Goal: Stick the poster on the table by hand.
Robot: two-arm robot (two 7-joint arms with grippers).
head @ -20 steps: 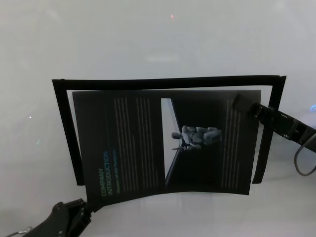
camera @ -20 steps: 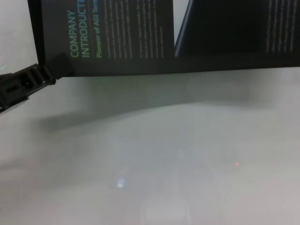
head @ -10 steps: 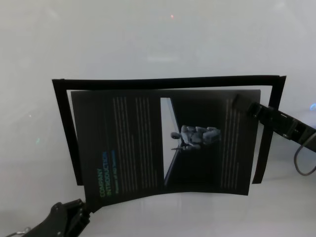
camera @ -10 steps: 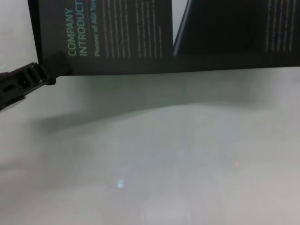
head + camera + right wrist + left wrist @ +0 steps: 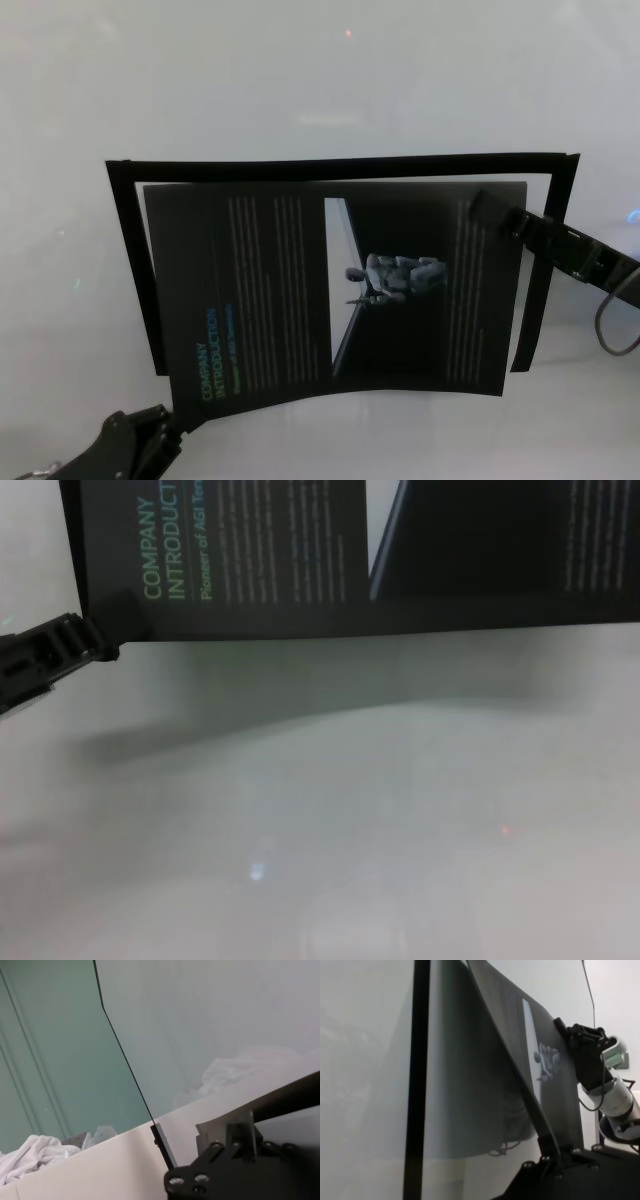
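The poster (image 5: 330, 290), a black sheet with a teal heading and a robot picture, hangs slightly bowed just above the pale table (image 5: 300, 70). My left gripper (image 5: 175, 425) is shut on its near left corner, also seen in the chest view as the left gripper (image 5: 112, 620) pinching the poster (image 5: 280, 550). At the far right corner my right gripper (image 5: 485, 208) is shut on the sheet. The left wrist view shows the poster (image 5: 555, 1085) edge-on, running from my own fingers across to the right gripper (image 5: 572, 1040). A shadow lies under the poster on the table (image 5: 350, 820).
A black strip outline (image 5: 340, 163) lies on the table around the poster's far, left and right sides; it appears as a black strip (image 5: 417, 1085) in the left wrist view. A grey cable loop (image 5: 615, 340) hangs by the right arm. White cloth (image 5: 30, 1157) sits off the table.
The poster has drifted very slightly to the left. Both grippers keep their hold on their corners.
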